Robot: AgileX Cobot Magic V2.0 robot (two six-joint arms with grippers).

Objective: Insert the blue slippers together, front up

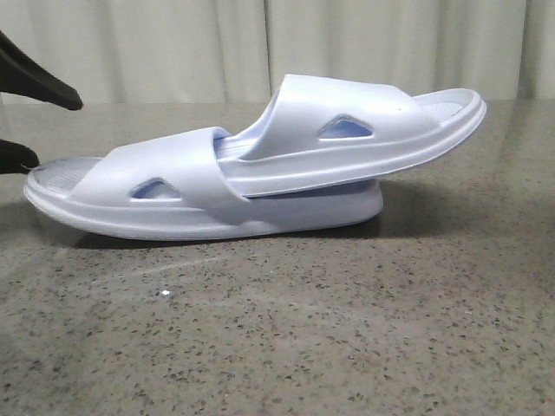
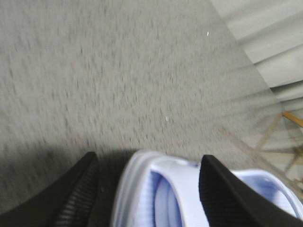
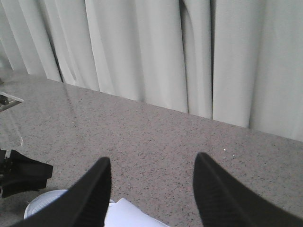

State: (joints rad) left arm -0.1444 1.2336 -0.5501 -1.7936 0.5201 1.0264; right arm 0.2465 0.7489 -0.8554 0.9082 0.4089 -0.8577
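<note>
The two blue slippers lie nested on the speckled table. The lower slipper [image 1: 173, 204] lies flat. The upper slipper [image 1: 364, 130] has one end pushed under the lower one's strap and tilts up to the right. My left gripper [image 1: 56, 130] is open at the lower slipper's left end, one finger above it and one beside it. In the blurred left wrist view that slipper end [image 2: 156, 189] sits between the open fingers [image 2: 78, 189], with a gap on one side. My right gripper [image 3: 152, 159] is open and empty above a slipper edge [image 3: 125, 215]; it is out of the front view.
The grey speckled table [image 1: 286, 329] spreads around the slippers. Pale curtains [image 1: 173, 43] hang behind the far edge. The left arm's black gripper [image 3: 23, 177] shows in the right wrist view beside the slipper's end.
</note>
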